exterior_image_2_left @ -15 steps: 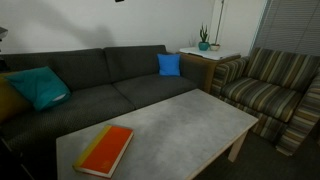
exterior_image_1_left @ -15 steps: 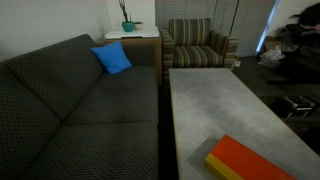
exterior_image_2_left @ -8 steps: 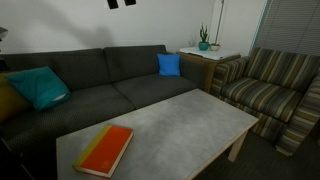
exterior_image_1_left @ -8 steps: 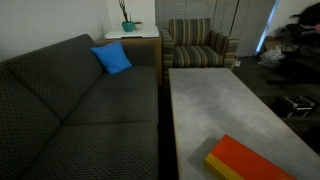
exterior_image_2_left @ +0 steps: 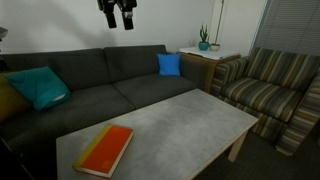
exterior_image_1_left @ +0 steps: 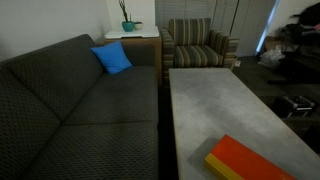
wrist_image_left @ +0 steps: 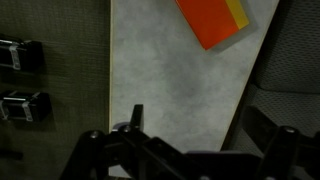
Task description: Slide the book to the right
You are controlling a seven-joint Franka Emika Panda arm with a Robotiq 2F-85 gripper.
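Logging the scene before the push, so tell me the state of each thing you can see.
Orange-red book with yellow edges: closed, flat on the grey table, untouched.
Black gripper: open, empty, high up, clear of the book.
Blue square cushion: propped against the dark sofa back.
Green potted plant: upright on the side table.

In an exterior view you have the book on the worktop, toward its 8 o'clock end | sofa behind at 11 o'clock, cushion on its 3 o'clock end | armchair at 3 o'clock | your gripper well above the book, at 12 o'clock
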